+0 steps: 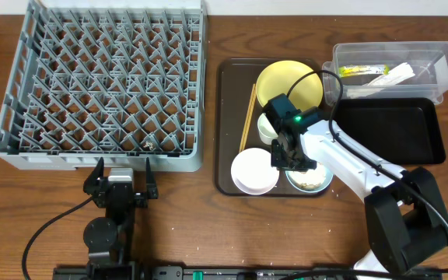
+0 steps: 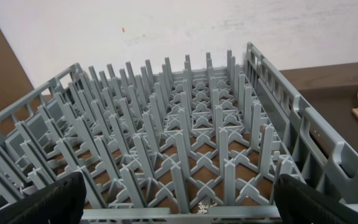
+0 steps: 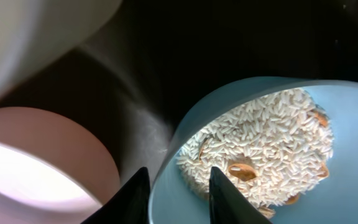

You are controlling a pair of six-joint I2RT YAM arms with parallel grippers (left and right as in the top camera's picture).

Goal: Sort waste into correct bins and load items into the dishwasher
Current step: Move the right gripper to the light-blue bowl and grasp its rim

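The light blue bowl (image 1: 313, 180) (image 3: 353, 186) holds a heap of rice scraps (image 3: 260, 143) and sits on the brown tray (image 1: 225, 117). My right gripper (image 1: 292, 159) (image 3: 179, 171) straddles the bowl's near rim, one finger outside and one inside; a gap still shows at the inner finger. Next to it stands the white bowl (image 1: 255, 171) (image 3: 36, 162). The small white cup (image 1: 267, 128), yellow plate (image 1: 290, 82) and chopsticks (image 1: 248, 117) share the tray. My left gripper (image 1: 123, 175) (image 2: 182, 205) hangs wide open at the grey dish rack's (image 1: 107, 85) (image 2: 191, 124) front edge.
The clear tub (image 1: 442, 58) at the back right holds the green-and-yellow wrapper (image 1: 358, 71) and the white paper strip (image 1: 399, 74). The black tray (image 1: 387, 132) lies just in front of it, close to my right arm.
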